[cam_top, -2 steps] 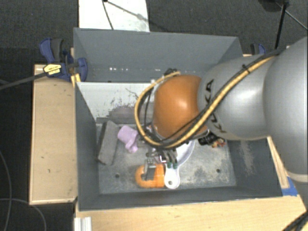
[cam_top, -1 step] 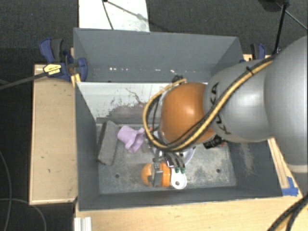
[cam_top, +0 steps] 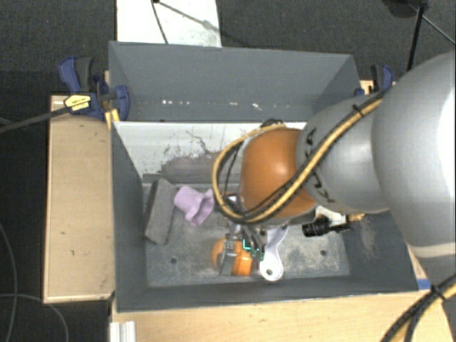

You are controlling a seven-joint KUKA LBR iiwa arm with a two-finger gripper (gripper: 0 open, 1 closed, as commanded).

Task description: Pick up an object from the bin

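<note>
Grey metal bin (cam_top: 228,77), walls sloping in to a flat bin floor (cam_top: 317,251). The bin floor is dull grey, scuffed and speckled with pale marks, and the back wall (cam_top: 185,144) carries white scratches and a dark smear low down. Around the bin the room floor (cam_top: 43,20) is dark and matt. 1 arm (cam_top: 413,162) enters from the right and reaches down into the bin, with an orange cover (cam_top: 271,169) on its wrist and cables (cam_top: 218,180) looped about the cover. The gripper (cam_top: 242,251) is low at the front middle of the bin floor, directly over a small orange object (cam_top: 241,264) and apparently touching it. Whether the gripper is open or closed cannot be told, as the wrist hides it. At least 5 things lie on the bin floor. A white piece (cam_top: 271,268) with a round hole in its end lies just beside the orange object, on its right. A lilac piece (cam_top: 192,203) lies to the left, near the back wall. A grey block (cam_top: 161,211) lies just beside it, tilted against the left wall.
</note>
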